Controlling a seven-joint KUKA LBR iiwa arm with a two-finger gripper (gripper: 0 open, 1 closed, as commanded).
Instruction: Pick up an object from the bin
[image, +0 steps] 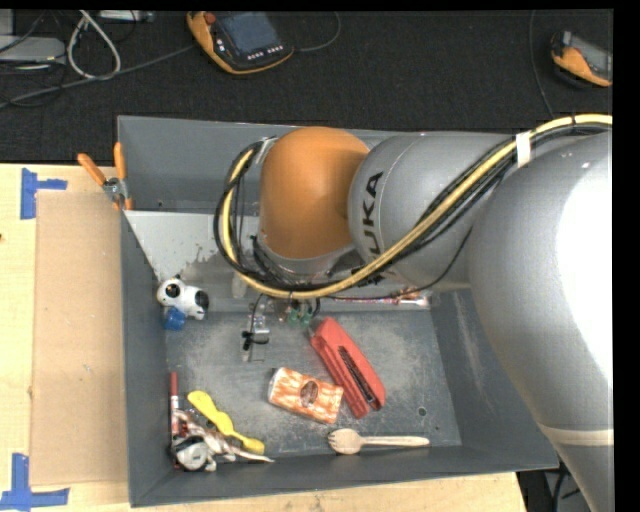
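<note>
Hovering above bare floor of the bin (215, 375), the gripper (256, 336) is hanging under the orange wrist cover (305, 190); open or closed, I cannot tell. An orange-white packet (305, 394) is lying at its five o'clock, a red case (347, 365) at four, a black-and-white toy (180, 296) at ten.

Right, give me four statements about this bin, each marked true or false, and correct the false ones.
1. The wooden spoon lies by the lower wall of the bin in the view. True.
2. The red comb-like thing lies left of the gripper in the view. False: it lies to its right.
3. The orange-and-white packet lies beside the red comb-like thing. True.
4. The black-and-white toy sits in the lower right corner. False: it sits near the left wall, further up.
</note>
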